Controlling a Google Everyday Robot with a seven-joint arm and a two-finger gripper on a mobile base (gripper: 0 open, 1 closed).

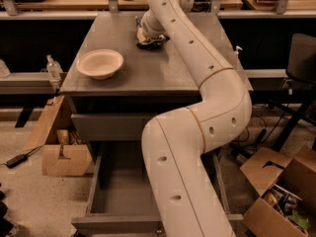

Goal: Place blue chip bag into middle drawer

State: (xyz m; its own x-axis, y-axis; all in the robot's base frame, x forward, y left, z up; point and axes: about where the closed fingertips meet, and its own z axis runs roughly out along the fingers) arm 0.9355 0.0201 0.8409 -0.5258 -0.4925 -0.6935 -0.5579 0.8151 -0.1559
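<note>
The white jointed robot arm (217,98) reaches across the grey metal counter (163,75) to its far edge. There the gripper (147,33) rests on the small crumpled dark-blue foil chip bag (155,42); whether it grips the bag cannot be told. 1 beige round bowl (99,63) stands near the left edge. The wide grey middle drawer (116,194) stands pulled out below the front edge.

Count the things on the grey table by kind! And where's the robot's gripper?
Bowl: 1
Chip bag: 1
Total on the table: 2
The gripper is at the chip bag, on the table's far side.
</note>
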